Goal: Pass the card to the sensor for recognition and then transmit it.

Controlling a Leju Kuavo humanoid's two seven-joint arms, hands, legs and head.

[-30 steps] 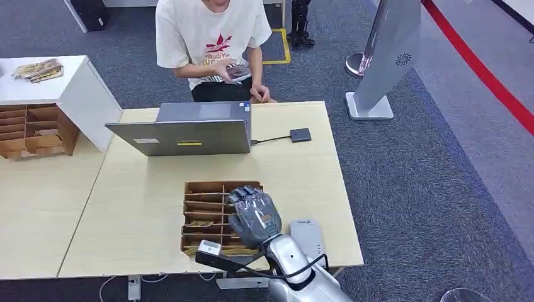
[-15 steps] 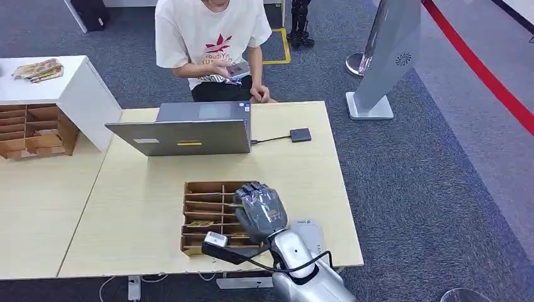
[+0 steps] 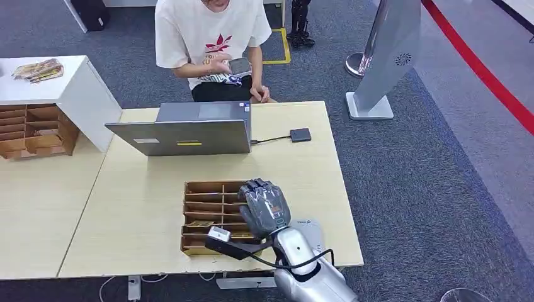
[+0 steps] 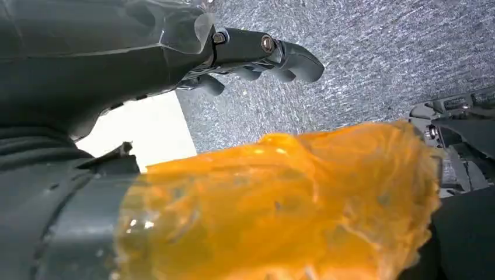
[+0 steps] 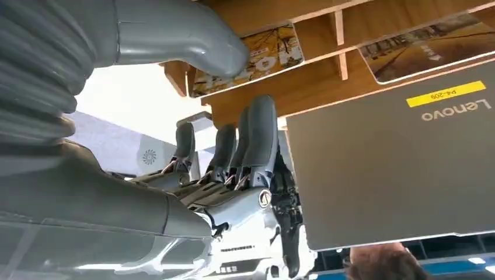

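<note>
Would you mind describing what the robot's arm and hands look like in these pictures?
The right arm is glossy silver with a black cable looped around it. The right hand is grey, with a ribbed cover, thick thumb and darker fingers. The left hand is dark grey with visible screws.

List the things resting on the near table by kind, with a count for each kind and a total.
Laptop: 1
Wooden compartment tray: 1
Small black box on the laptop's cable: 1
Grey sensor pad: 1
Total: 4

Yellow-printed cards [image 5: 248, 58] stand leaning in my wooden divided tray [image 3: 208, 189]; the grey sensor [image 3: 310, 234] sits just right of the tray.
</note>
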